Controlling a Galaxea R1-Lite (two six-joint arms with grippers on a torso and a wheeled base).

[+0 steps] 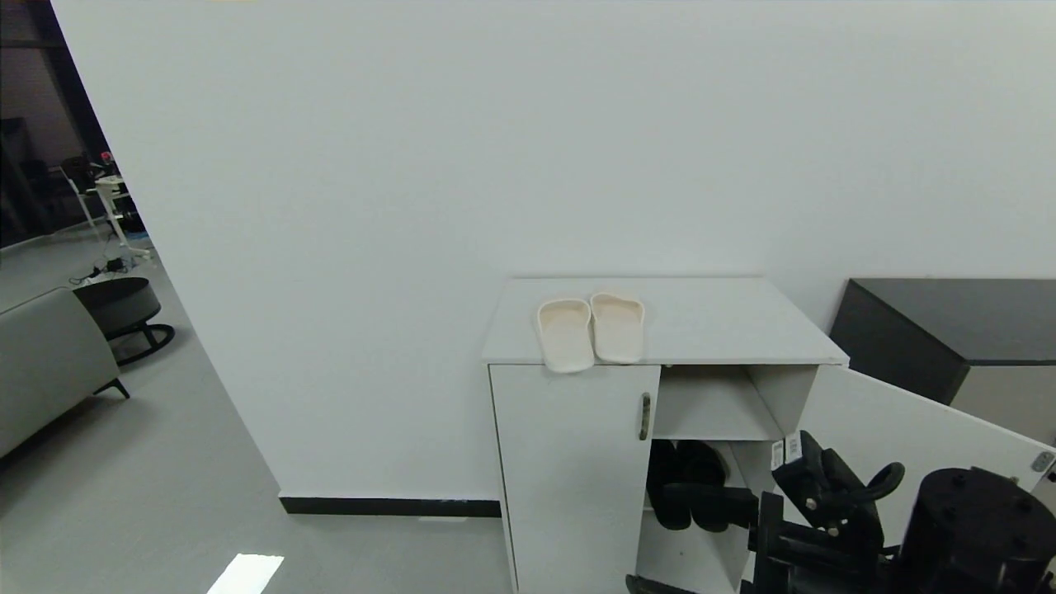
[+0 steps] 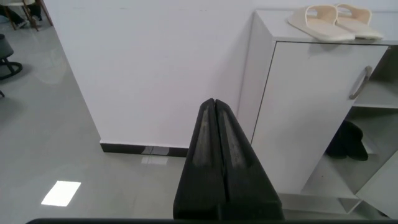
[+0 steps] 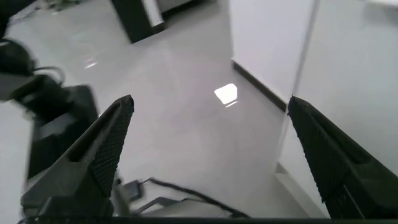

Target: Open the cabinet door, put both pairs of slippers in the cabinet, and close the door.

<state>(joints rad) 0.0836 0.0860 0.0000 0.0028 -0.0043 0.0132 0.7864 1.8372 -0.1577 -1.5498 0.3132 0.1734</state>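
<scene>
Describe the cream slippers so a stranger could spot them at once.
Find the white cabinet against the wall. The cream slippers lie side by side on its top, above the closed door. Unlike the dark pair inside, they are pale and out in the open.

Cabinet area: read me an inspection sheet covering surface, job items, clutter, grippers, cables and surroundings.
Surface: white cabinet top, slippers at its front edge.
Job's things: cream slippers side by side on top; black slippers inside on the lower shelf; right door open, left door shut.
Clutter: nothing seen.
Grippers: left gripper shut, empty; right gripper open, empty.
Cables: cords on the floor by the far stand.
Surroundings: white wall, grey sofa, dark sideboard.
</scene>
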